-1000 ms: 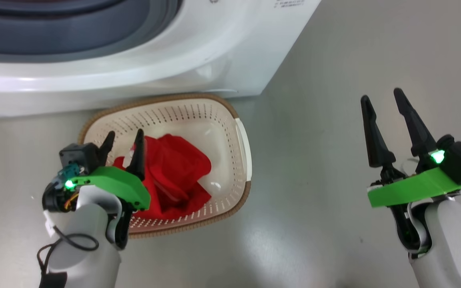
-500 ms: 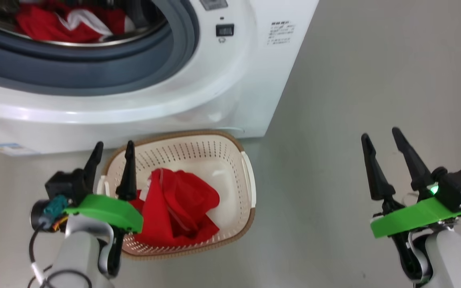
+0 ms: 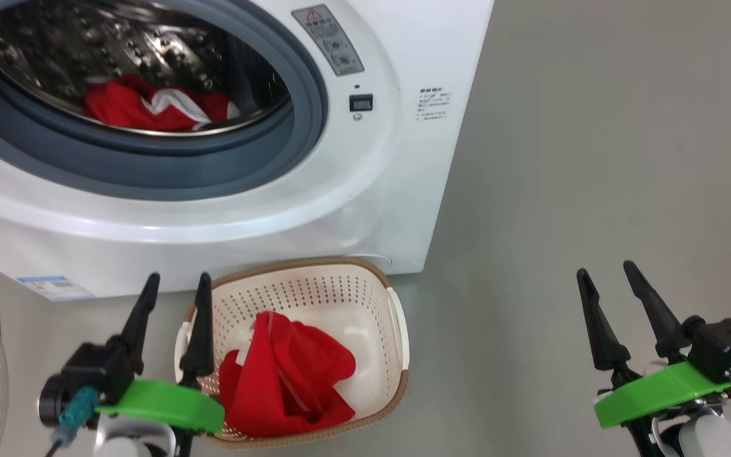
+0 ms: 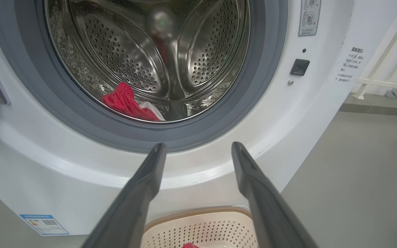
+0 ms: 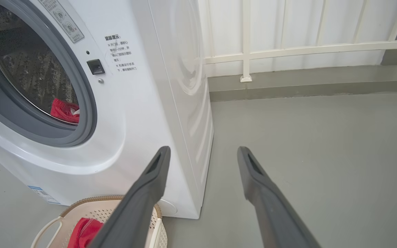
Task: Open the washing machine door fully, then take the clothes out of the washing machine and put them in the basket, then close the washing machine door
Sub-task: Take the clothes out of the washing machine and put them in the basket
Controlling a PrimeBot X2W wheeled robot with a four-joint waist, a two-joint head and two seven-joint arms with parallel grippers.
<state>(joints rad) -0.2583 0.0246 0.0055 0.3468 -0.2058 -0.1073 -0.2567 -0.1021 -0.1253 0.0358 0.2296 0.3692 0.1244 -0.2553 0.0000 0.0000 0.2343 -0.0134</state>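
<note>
Left fingers [image 4: 140,193] spread; washing machine [image 4: 47,172] labels [image 4: 352,65] illegible.

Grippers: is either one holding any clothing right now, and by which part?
Nothing is held. The left gripper and right gripper are both open and empty; red clothes lie loose in the basket, more inside the washing machine.

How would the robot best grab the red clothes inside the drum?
Probably the raised fold of the clothes, reached straight in through the open front of the washing machine and angled down: the pile lies low on the drum floor, and that fold stands up, easy to pinch.
</note>
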